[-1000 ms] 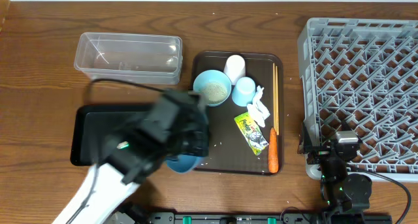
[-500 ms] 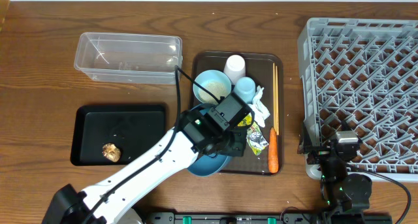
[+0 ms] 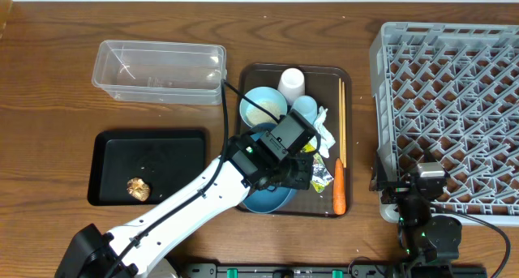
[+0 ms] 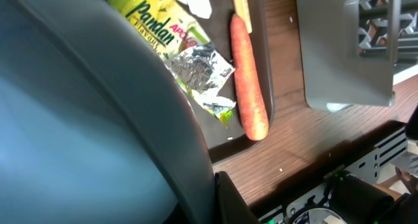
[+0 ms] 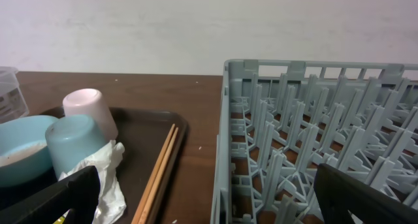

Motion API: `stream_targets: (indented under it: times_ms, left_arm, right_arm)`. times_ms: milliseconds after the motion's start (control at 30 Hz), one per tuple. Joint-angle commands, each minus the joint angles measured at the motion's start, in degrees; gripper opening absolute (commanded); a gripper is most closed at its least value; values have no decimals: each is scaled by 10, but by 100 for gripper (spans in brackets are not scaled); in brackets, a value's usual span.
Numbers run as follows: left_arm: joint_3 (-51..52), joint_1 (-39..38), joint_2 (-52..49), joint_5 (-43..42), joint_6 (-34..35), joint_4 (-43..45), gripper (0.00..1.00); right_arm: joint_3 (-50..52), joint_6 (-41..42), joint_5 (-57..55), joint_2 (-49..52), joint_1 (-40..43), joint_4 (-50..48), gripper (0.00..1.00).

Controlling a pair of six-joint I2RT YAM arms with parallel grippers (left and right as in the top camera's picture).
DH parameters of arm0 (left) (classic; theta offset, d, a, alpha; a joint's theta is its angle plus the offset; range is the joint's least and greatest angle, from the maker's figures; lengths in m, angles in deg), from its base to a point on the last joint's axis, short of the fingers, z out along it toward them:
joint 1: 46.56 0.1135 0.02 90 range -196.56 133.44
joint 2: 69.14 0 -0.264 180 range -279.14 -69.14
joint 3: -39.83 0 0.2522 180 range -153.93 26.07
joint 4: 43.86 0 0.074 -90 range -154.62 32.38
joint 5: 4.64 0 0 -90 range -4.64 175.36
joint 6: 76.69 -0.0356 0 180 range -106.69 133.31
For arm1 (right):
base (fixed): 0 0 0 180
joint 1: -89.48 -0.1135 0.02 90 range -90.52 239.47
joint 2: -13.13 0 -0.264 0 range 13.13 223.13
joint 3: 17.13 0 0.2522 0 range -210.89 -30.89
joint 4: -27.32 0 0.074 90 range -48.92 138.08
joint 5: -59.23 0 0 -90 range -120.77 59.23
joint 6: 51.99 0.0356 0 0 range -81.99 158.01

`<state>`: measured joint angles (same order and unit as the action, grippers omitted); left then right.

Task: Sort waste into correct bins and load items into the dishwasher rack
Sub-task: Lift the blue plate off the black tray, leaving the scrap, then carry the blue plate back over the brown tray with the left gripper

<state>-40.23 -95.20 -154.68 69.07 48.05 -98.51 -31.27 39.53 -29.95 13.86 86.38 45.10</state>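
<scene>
Over serving tray (image 3: pixel 320 83) | left gripper (image 4: pixel 212 185) clamps dark-blue plate (image 3: pixel 268 198), shifted rightward | right gripper (image 5: pixel 209 201) wide, unmoved

Crinkled shiny foil wrapper (image 4: pixel 199 66); glossy smooth plate (image 4: pixel 78 132); matt plastic rack (image 3: pixel 446 100)

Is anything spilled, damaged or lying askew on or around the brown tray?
A few white specks, perhaps rice grains, lie loose on the table beside the brown tray. The foil wrapper is torn open and crumpled next to the carrot. Nothing else stands out.
</scene>
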Motion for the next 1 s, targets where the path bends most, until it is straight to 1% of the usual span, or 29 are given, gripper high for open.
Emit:
stream_targets:
  times_ms: [0, 233, 600, 767, 800, 867, 900, 933, 967]
  left_arm:
    - [-8, -8, -3, 8, 12, -6, 6]
    - [5, -23, -11, 31, 31, -5, 6]
    - [5, -26, -62, 48, 31, 10, 6]
    - [5, -26, -64, 48, 31, 21, 7]
    - [5, -26, -64, 48, 31, 23, 8]
    - [5, -26, -64, 48, 31, 25, 17]
    - [5, -26, -64, 48, 31, 26, 24]
    - [4, -26, -64, 48, 31, 26, 28]
    - [4, -26, -64, 48, 31, 26, 29]
  right_arm:
    - [1, 8, 0, -1, -5, 2, 99]
    - [1, 8, 0, -1, -5, 2, 99]
    - [1, 8, 0, -1, -5, 2, 99]
    - [1, 8, 0, -1, -5, 2, 99]
    - [1, 8, 0, -1, -5, 2, 99]
    - [1, 8, 0, -1, -5, 2, 99]
    - [1, 8, 0, -1, -5, 2, 99]
    - [1, 8, 0, -1, -5, 2, 99]
    - [1, 8, 0, -1, -5, 2, 99]
